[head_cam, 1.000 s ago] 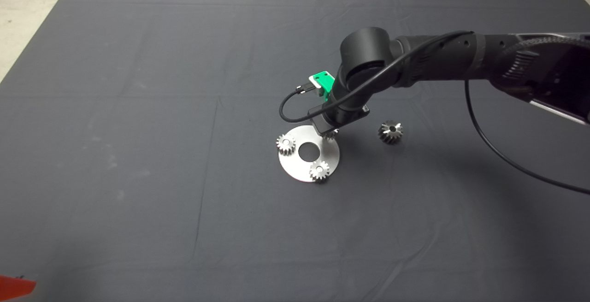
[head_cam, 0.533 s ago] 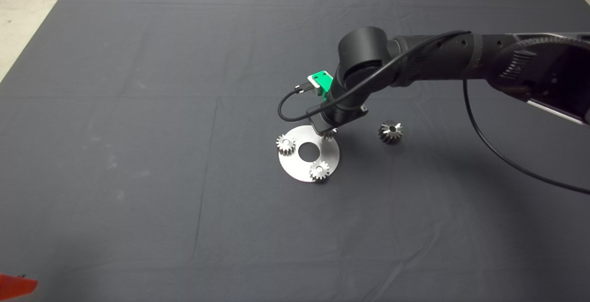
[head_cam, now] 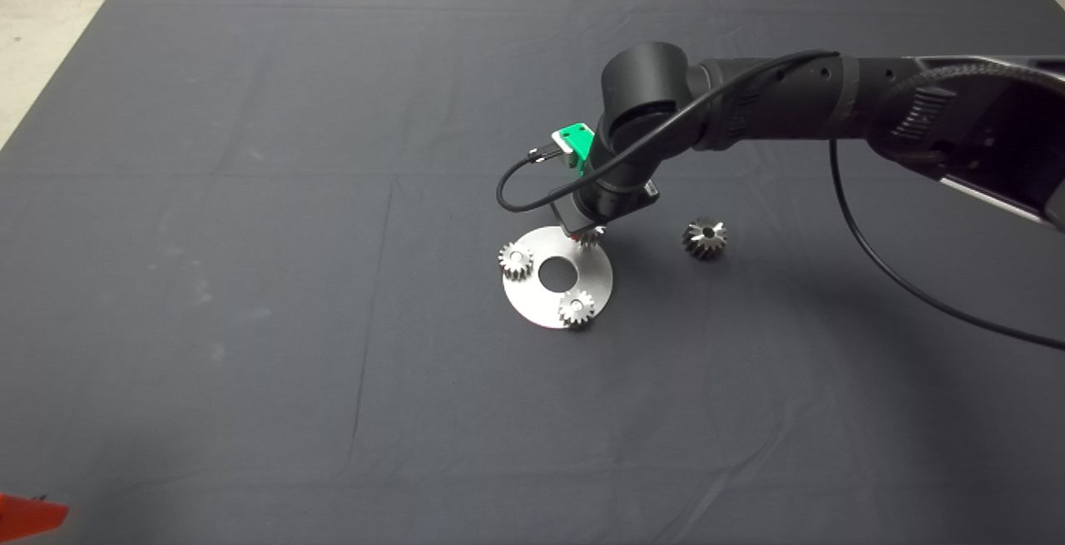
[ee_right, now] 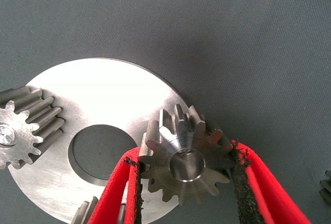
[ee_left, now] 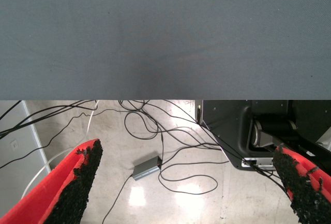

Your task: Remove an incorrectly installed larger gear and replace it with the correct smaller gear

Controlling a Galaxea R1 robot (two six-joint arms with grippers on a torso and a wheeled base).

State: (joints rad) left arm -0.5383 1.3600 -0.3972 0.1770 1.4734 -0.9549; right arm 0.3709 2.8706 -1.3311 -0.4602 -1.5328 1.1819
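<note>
The smaller gear (ee_right: 187, 163) sits at the edge of the round metal plate (ee_right: 103, 105), between the two red fingers of the right gripper (ee_right: 187, 182). The black pads touch its teeth on both sides, so the jaws are closed only as far as the gear lets them, and they hold it. Whether the gear rests on the plate or hangs just over it cannot be told.

Two other small gears (head_cam: 516, 261) (head_cam: 576, 309) sit on the plate's rim, apart from the held one. The plate has a big hole (head_cam: 557, 274) in the middle.

The larger gear (head_cam: 705, 238) lies on the dark mat (head_cam: 250, 279) to the right of the plate, well apart from it. The mat around the plate is bare.

The left gripper (ee_left: 189, 182) waits at the mat's lower left edge, with its fingers wide apart and holding nothing. Cables on the floor show between them.
</note>
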